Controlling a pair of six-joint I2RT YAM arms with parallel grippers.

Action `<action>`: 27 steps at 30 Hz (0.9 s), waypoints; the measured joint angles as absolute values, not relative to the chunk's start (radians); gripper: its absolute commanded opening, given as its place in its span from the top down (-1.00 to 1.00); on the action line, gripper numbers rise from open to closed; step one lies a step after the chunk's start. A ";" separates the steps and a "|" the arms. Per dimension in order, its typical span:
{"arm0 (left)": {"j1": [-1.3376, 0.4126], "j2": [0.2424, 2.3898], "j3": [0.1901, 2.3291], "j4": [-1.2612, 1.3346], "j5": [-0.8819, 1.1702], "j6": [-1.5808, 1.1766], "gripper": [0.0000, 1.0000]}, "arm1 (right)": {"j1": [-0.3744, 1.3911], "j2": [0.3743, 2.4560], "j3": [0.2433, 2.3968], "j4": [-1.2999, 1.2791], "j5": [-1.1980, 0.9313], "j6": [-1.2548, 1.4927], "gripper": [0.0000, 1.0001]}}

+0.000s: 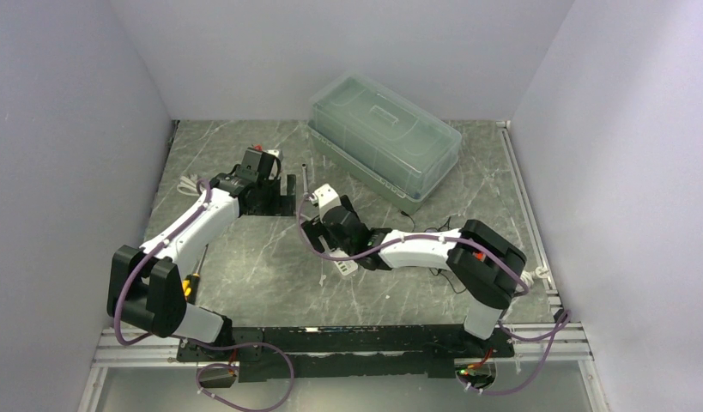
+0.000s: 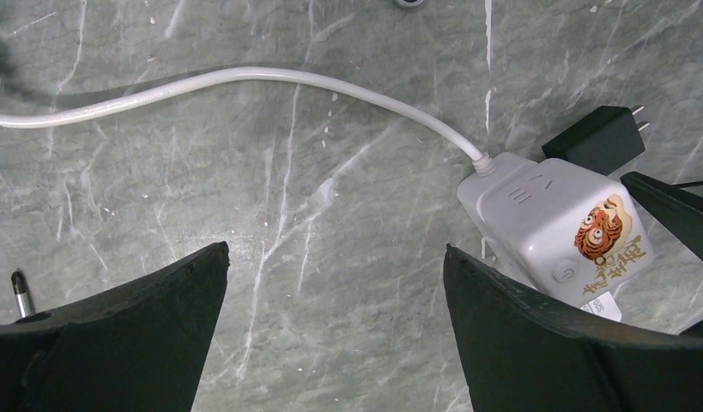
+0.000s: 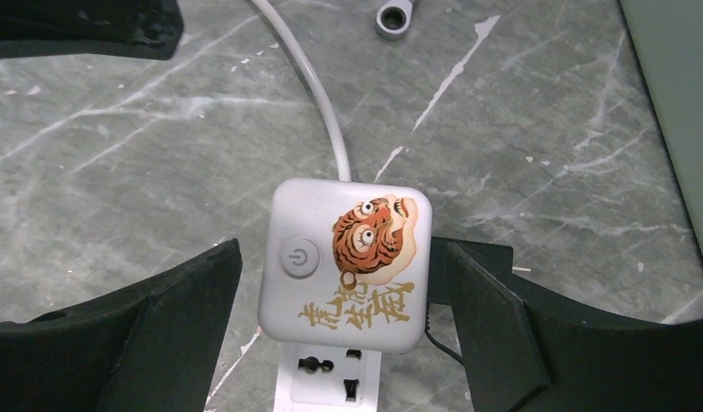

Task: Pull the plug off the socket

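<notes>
The socket is a white cube with a tiger sticker (image 3: 346, 262), standing on the marble table; it also shows in the left wrist view (image 2: 558, 227) and the top view (image 1: 328, 197). Its white cable (image 2: 245, 77) runs off to the left. The black plug (image 2: 596, 137) lies on the table beside the cube, out of it, with its bare prongs pointing away. My right gripper (image 3: 343, 247) is open and straddles the cube, with a finger on each side. My left gripper (image 2: 335, 251) is open and empty over bare table, just left of the cube.
A clear lidded plastic box (image 1: 386, 142) stands at the back right. A wrench (image 3: 392, 17) lies beyond the cube. A screwdriver (image 1: 193, 275) lies near the left arm. The two grippers are close together, and side walls enclose the table.
</notes>
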State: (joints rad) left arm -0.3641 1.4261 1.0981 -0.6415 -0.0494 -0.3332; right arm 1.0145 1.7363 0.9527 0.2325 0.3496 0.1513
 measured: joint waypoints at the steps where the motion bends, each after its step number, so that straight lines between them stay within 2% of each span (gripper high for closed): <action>1: -0.364 1.426 1.098 -0.641 -0.049 -0.334 -0.96 | 1.015 1.743 0.957 0.227 0.358 0.153 -0.76; 5: -0.364 1.426 1.098 -0.641 -0.046 -0.335 -0.96 | 1.015 1.767 0.979 0.208 0.378 0.157 -0.61; 8: -0.364 1.427 1.098 -0.641 -0.039 -0.336 -0.96 | 1.015 1.782 0.991 0.206 0.387 0.162 -0.40; 11: -0.364 1.433 1.100 -0.641 -0.029 -0.336 -0.96 | 1.015 1.788 0.992 0.203 0.386 0.171 -0.09; 16: -0.364 1.472 1.102 -0.641 0.002 -0.343 -0.96 | 1.015 1.790 0.992 0.202 0.391 0.187 0.67; 19: -0.364 1.507 1.102 -0.640 0.033 -0.358 -0.93 | 1.015 1.789 0.987 0.209 0.393 0.199 0.99; 27: -0.364 1.651 1.118 -0.598 0.165 -0.438 -0.82 | 1.012 1.754 0.915 0.286 0.393 0.245 1.00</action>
State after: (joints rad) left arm -0.3641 1.6512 1.1179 -0.5983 0.1650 -0.4381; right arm 1.0122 1.7538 0.9154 0.2859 0.3931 0.2447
